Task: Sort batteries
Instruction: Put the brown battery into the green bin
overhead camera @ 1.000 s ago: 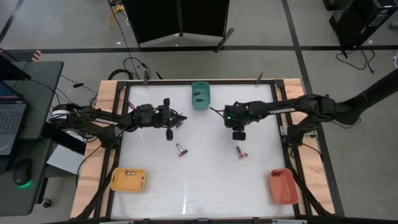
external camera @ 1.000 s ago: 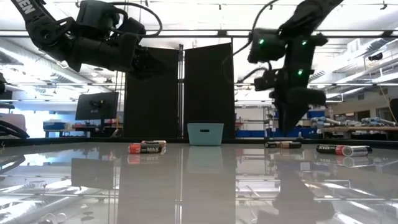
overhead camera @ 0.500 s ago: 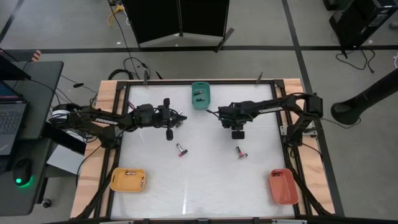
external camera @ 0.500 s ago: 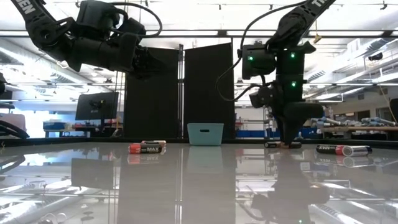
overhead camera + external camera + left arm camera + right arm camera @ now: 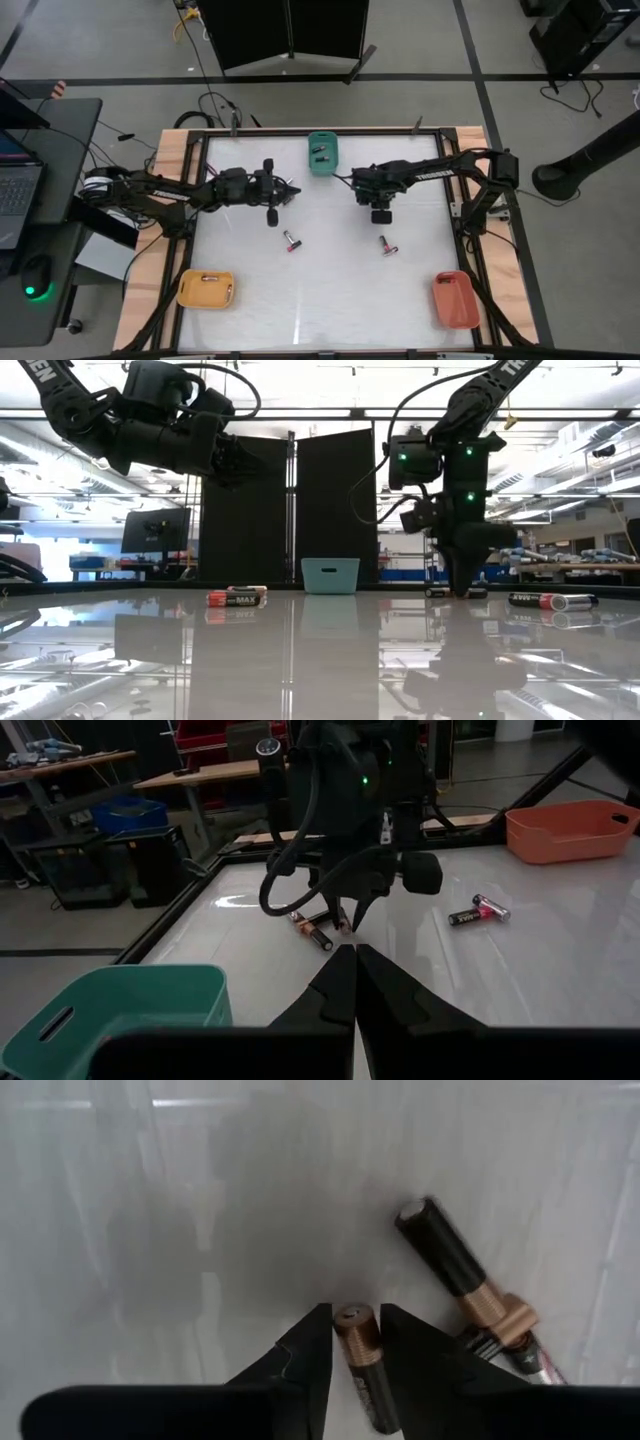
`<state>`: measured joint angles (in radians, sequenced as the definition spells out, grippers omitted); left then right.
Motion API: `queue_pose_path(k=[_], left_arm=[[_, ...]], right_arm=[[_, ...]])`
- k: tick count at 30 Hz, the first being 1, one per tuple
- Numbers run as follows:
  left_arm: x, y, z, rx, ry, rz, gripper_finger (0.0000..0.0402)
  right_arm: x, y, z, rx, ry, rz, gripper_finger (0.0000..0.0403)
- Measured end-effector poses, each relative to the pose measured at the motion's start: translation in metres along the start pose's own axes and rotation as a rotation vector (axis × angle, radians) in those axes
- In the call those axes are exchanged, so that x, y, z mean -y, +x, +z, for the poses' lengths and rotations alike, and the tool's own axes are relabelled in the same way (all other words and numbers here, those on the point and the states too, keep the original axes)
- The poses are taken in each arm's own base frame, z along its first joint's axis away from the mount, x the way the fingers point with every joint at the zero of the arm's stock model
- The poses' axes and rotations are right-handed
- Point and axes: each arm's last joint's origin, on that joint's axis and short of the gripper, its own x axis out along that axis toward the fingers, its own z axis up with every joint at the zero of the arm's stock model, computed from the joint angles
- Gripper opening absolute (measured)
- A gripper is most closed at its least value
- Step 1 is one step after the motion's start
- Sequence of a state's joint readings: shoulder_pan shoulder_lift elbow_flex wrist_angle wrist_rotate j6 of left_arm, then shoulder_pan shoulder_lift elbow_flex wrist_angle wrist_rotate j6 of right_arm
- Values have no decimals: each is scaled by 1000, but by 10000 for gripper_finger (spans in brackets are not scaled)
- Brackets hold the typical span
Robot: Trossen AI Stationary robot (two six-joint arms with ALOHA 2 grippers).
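Note:
My right gripper [image 5: 354, 1342] is down at the table's far middle [image 5: 378, 200], its fingers on either side of a copper-ended dark battery [image 5: 357, 1350]. Two more batteries [image 5: 452, 1262] [image 5: 512, 1330] lie touching each other just beside it. Other batteries lie on the table nearer the front [image 5: 292, 241] [image 5: 387, 244]. My left gripper [image 5: 355, 957] hangs shut above the table's left part [image 5: 290, 195] and points at the right arm, touching nothing. My right gripper is closing on the copper-ended battery near its copper end [image 5: 352, 1328] between its two fingers [image 5: 308, 1348]. The fingers come from above, pointing down, and lie across the battery. The battery lies flat on the table.
A teal tray [image 5: 322, 158] holding batteries sits at the far edge's middle. A yellow tray [image 5: 206, 290] with batteries is at the near left, and an orange tray [image 5: 455, 300] at the near right. Free table lies between the trays.
My right gripper has come down onto the table and shifted a little toward the left, ending over the group of batteries at the far middle. The right arm has drawn in behind it. The left arm has kept still.

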<state>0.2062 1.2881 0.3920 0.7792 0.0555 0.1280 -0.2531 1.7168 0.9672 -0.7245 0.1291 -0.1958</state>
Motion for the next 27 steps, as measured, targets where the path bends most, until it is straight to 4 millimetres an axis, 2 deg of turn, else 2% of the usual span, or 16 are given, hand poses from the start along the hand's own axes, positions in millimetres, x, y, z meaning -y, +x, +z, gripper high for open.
queue_pose_path(k=[11,18,27], left_arm=[[0,0,0,-1,0,1,12],[0,0,0,-1,0,1,12],[0,0,0,-1,-1,6,12]], right_arm=[[-2,4,-4,-9,-12,2,90],[-2,4,-4,-8,-5,2,56],[-8,2,-2,-2,11,26,56]])
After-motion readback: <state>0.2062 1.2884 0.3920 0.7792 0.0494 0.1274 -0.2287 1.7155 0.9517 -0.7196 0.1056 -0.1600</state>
